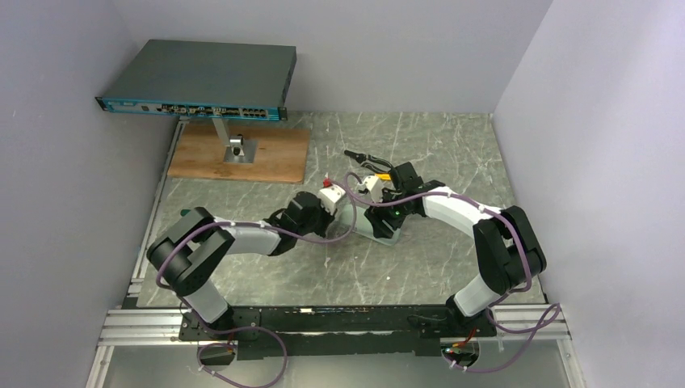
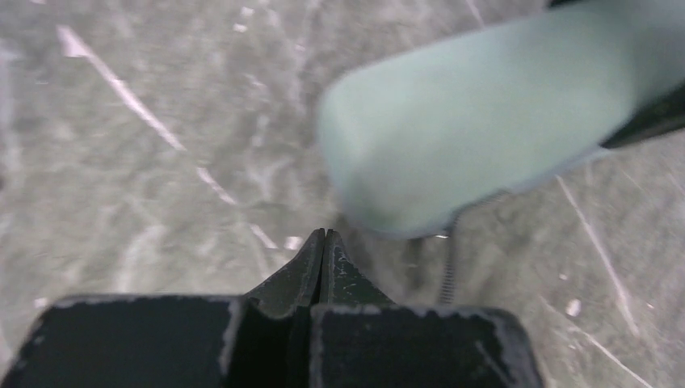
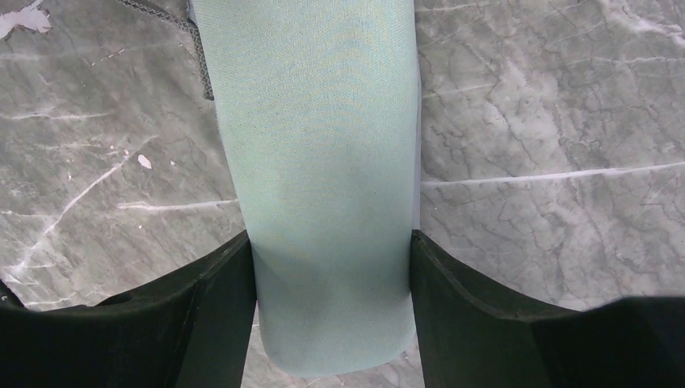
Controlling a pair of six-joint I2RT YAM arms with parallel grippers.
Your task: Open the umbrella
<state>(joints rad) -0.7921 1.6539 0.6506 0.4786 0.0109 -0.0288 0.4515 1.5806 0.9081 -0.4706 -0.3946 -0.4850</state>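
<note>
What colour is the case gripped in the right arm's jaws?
Pale grey-green, no pattern: the case shows best in the right wrist view.

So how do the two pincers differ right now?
The right pincer is spread wide, clamped on the green case; the left pincer is fully closed, holding nothing. The right straddles the case's body, while the left sits near its rounded end. Both are black and low over the marbled table.

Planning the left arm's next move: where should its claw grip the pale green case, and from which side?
Likely the free rounded end of the pale green case, approached from the left arm's side: the right claw clamps across its width, leaving that end clear. The left claw is shut, so open it first.
</note>
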